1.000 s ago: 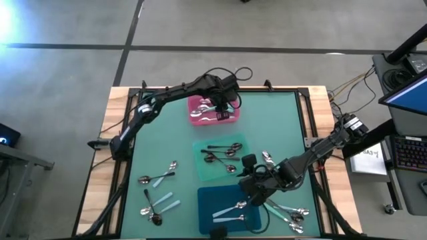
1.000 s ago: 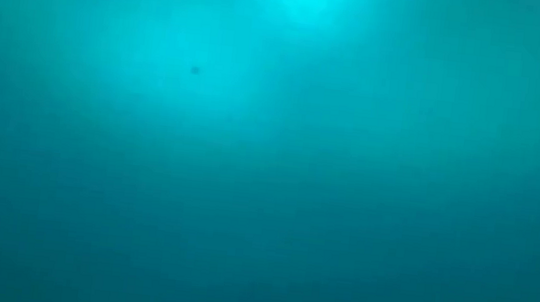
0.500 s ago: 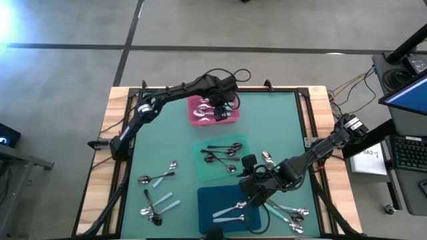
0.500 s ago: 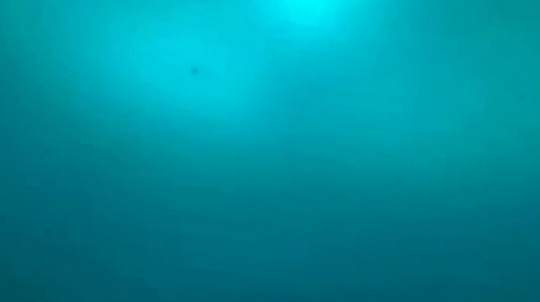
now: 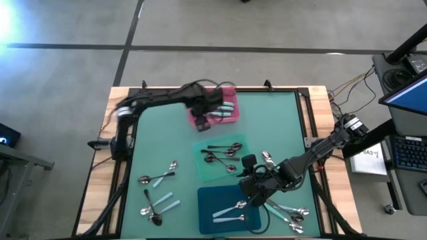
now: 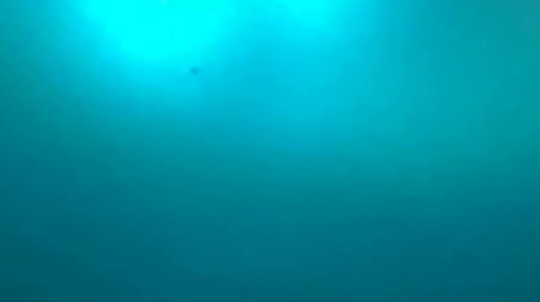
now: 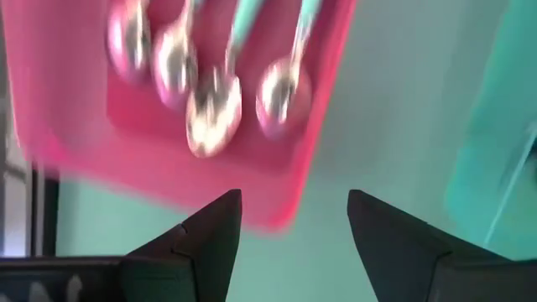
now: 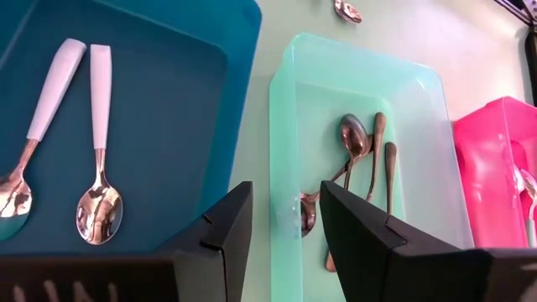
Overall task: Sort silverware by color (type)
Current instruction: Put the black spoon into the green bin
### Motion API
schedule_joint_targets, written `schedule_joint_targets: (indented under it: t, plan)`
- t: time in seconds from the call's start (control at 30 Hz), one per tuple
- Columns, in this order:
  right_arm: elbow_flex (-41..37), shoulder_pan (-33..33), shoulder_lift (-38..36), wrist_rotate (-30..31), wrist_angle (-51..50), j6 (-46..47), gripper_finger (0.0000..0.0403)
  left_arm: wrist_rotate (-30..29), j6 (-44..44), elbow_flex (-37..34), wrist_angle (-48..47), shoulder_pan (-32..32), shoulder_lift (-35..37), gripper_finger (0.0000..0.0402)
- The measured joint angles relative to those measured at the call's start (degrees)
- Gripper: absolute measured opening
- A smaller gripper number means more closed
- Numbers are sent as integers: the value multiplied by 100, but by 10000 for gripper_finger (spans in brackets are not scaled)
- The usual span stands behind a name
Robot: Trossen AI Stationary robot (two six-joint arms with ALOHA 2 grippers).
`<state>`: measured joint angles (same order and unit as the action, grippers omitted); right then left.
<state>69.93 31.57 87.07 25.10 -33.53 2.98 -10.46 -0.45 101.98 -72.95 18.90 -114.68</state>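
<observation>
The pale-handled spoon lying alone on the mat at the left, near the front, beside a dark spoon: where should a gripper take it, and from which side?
Probably at mid-handle of the pale-handled spoon, coming straight down with the jaws across the handle. It lies flat on the mat, and its bowl end sits close to the dark spoon, so the free handle end is clearer. The left gripper, open, is the nearer one.

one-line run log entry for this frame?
left gripper: open, empty, by pink tray edge | pink tray: teal-handled spoons | right gripper: open, empty, between dark-teal tray and mint tray | loose spoons: remain on table
</observation>
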Motion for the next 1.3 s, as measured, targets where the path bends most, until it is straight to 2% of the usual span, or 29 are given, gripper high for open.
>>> schedule_joint_targets:
  t: [0.1,0.23,0.47,0.67,0.83,1.07,1.3]
  plan:
    - [0,0,0,0,-1,2,132,-156,-399,-1163,324,-323,754,203]
    - [0,0,0,1,0,0,132,-69,-1192,-2431,888,-941,1655,203]
    - [2,0,0,2,1,0,132,-40,-3168,-3858,1357,-1965,2783,203]
    - [2,0,2,2,-1,0,132,536,-4394,-4685,1597,-2674,3360,203]
    - [2,0,2,1,-2,0,132,835,-5092,-5250,2249,-3387,3623,203]
    - [2,0,2,2,-1,0,132,1058,-5104,-5791,3186,-4263,3632,202]
    - [2,0,2,2,-1,0,132,1052,-5227,-6305,3321,-4400,3664,202]
